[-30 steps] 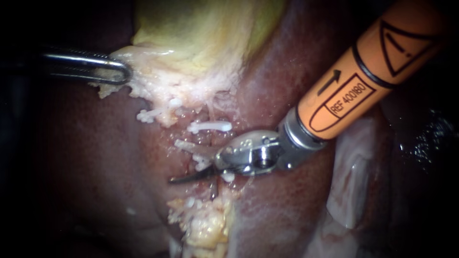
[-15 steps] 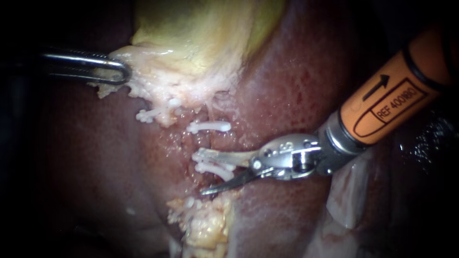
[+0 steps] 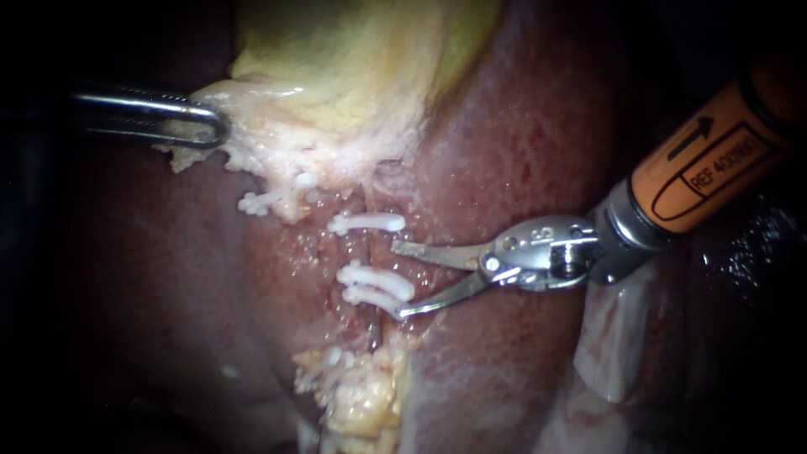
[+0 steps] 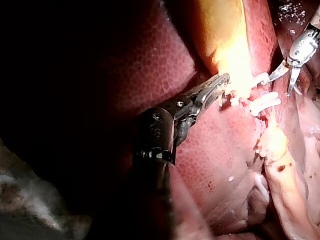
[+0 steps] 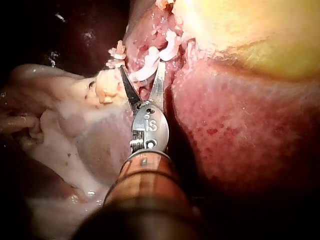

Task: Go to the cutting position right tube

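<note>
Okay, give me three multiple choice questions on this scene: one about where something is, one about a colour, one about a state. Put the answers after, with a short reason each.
1. The right tool has its tips beside:
A. the clips
B. the gallbladder
C. the left tool

2. The clips are:
A. blue
B. white
C. black

3. The left tool's jaws are:
A. open
B. shut and empty
C. shut on the gallbladder

Answers:
1 A: its open jaws lie around the ends of the lower clips.
2 B: they show white in every view.
3 C: in the left wrist view both jaws pinch the gallbladder's pale edge.
</note>
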